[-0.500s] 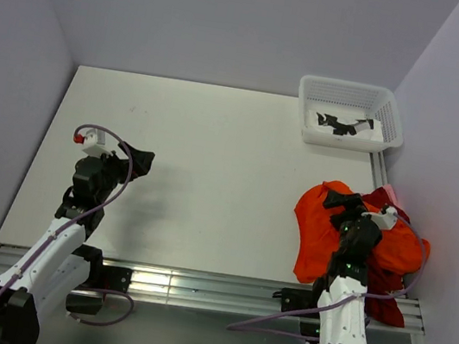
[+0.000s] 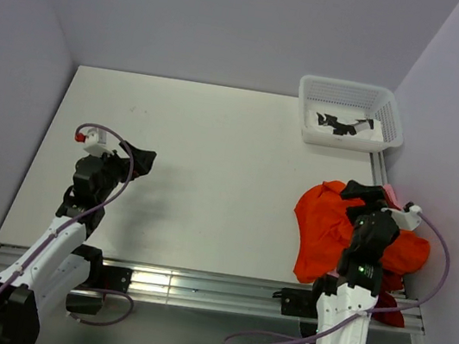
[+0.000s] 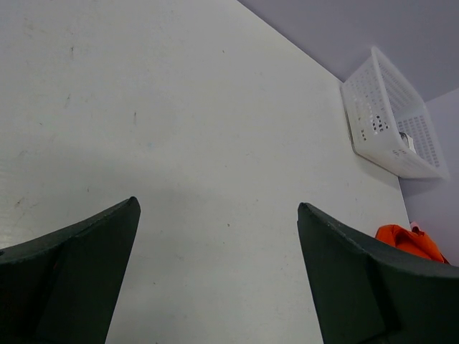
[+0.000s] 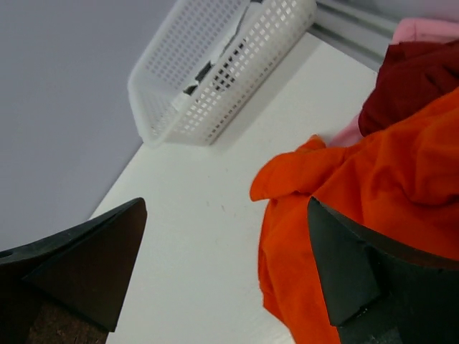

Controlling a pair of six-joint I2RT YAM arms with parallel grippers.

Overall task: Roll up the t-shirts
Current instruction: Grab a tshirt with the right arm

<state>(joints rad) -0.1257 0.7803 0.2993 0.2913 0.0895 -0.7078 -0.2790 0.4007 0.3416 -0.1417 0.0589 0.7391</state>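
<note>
- Heap of soft cloth t-shirts point(image 2: 321, 230) (bright orange, dark red, pale pink) sits at the near right edge of the white bench point(image 2: 215, 152).
- Right gripper point(image 4: 224, 215) hovers above the heap, left gripper point(image 3: 217, 208) is over the left side. Both gaping, empty.
- Risk imo: pinching two layers at once drags the pile off the edge.

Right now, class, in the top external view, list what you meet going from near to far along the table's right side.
dark red t-shirt → orange t-shirt → white mesh basket. The right gripper overlaps the orange t-shirt, so it is left out.
</note>
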